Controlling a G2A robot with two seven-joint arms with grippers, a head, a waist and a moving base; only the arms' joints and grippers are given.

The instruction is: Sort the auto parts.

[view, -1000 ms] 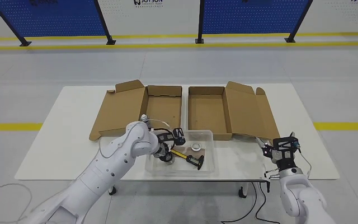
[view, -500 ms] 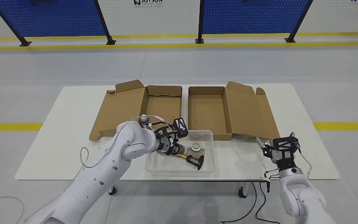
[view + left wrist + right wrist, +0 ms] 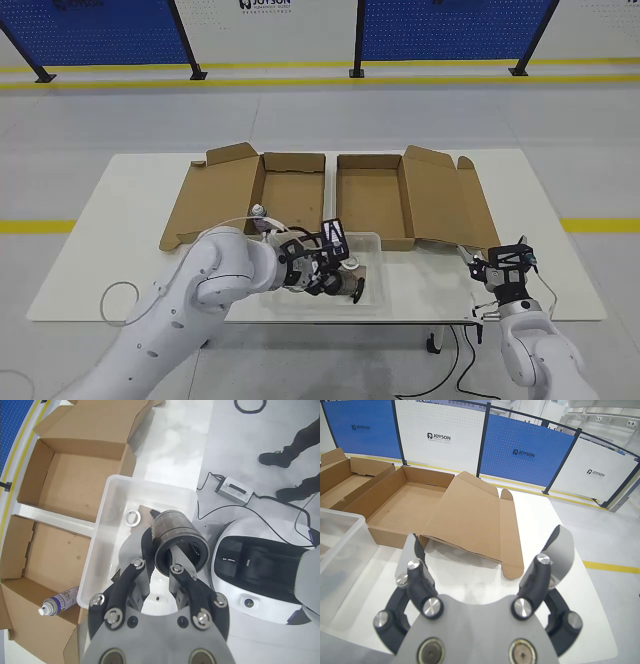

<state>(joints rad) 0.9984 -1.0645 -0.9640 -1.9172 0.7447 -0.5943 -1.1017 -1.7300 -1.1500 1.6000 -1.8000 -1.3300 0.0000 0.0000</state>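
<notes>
Bearing sleeve (image 3: 175, 530) clamped in left gripper (image 3: 162, 550), over the clear bin (image 3: 150, 485) at the desk's (image 3: 120, 220) 6 o'clock; right gripper (image 3: 486, 540) spread wide at 4 o'clock.

Two glossy white arms, left arm (image 3: 200, 295) and right arm (image 3: 532, 355), have rounded shells. The left end effector (image 3: 162, 550) and right end effector (image 3: 486, 536) each have a silver base, black links with silver screws (image 3: 432, 606), and 2 curved silver fingers (image 3: 561, 543).

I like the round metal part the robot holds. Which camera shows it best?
The left wrist view: the metal part is close up in the left gripper. The top view shows a small dark spot over the clear bin. The right wrist view faces the boxes.
</notes>
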